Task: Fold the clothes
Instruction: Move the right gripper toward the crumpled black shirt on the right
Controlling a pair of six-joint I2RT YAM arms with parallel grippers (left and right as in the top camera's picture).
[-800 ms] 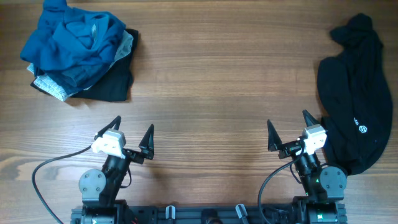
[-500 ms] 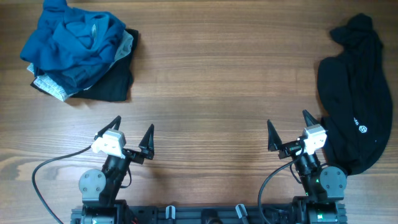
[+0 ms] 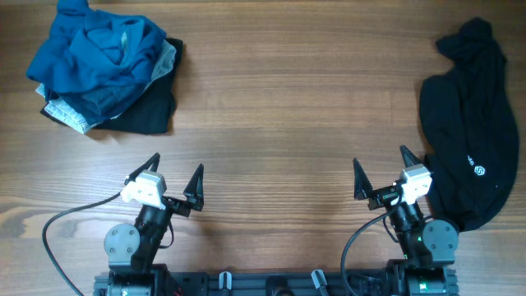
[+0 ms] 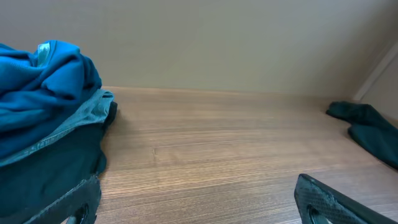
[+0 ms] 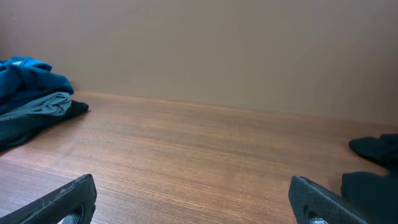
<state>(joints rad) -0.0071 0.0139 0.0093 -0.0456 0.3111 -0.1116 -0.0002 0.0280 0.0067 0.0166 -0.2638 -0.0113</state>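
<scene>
A crumpled black shirt (image 3: 468, 123) with a small white round logo (image 3: 479, 171) lies along the table's right edge; its far end shows in the left wrist view (image 4: 367, 127) and the right wrist view (image 5: 376, 149). A heap of blue, grey and black garments (image 3: 103, 70) lies at the far left, also in the left wrist view (image 4: 43, 124) and the right wrist view (image 5: 31, 102). My left gripper (image 3: 173, 173) is open and empty near the front edge. My right gripper (image 3: 382, 166) is open and empty, just left of the black shirt.
The wooden table (image 3: 288, 107) spans the view. A plain beige wall (image 5: 217, 50) stands behind its far edge. A black cable (image 3: 62, 222) loops at the front left by the left arm's base.
</scene>
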